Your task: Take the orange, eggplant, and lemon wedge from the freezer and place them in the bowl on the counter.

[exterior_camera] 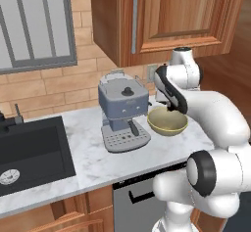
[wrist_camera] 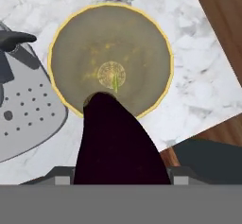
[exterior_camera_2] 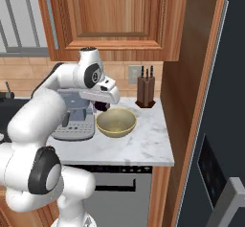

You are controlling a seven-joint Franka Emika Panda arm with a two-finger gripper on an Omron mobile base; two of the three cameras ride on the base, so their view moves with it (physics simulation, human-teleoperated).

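Jaws pinch the eggplant (wrist_camera: pixel 116 142), prob. by its wide end, w/ its long axis pointing at the bowl (wrist_camera: pixel 142 38) below; you're above the near rim.

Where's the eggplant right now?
The eggplant is held in the gripper, hanging just above the near rim of the bowl on the counter, beside the coffee machine.

Grey coffee machine (exterior_camera: pixel 122 112), black sink (exterior_camera: pixel 29 152), knife block (exterior_camera_2: pixel 145 91), steel dishwasher (exterior_camera_2: pixel 119 192).
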